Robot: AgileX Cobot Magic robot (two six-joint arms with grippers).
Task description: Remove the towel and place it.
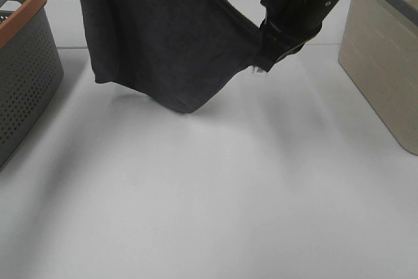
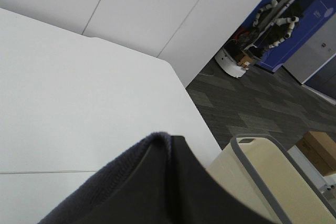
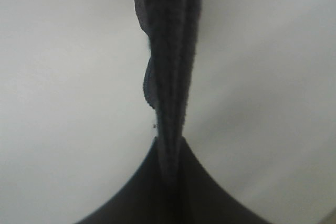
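At the far left of the high view we see a grey perforated basket (image 1: 26,63) with an orange rim, standing on the white table (image 1: 215,194). Just right of it the towel (image 1: 163,37) hangs in the air, clear of the table top, casting a soft shadow beneath its lowest fold. Its upper left part runs out of the picture at the top; from there its top edge slopes down to the right, drawn fairly straight.

The left gripper (image 2: 169,153) does not show in the high view. In its wrist view we see the towel's hemmed edge bunched right against a smooth black finger – the jaws are closed, with the cloth in them.

Further right, the right gripper (image 1: 269,60) pinches the towel's right corner, and a little frayed thread sticks out below it. In the right wrist view the dark fingers (image 3: 131,203) are pressed together on the folded edge of the cloth, which runs away from them in a narrow band.

At the far right stands a beige bin (image 1: 382,63) with a grey rim – well apart from the towel.
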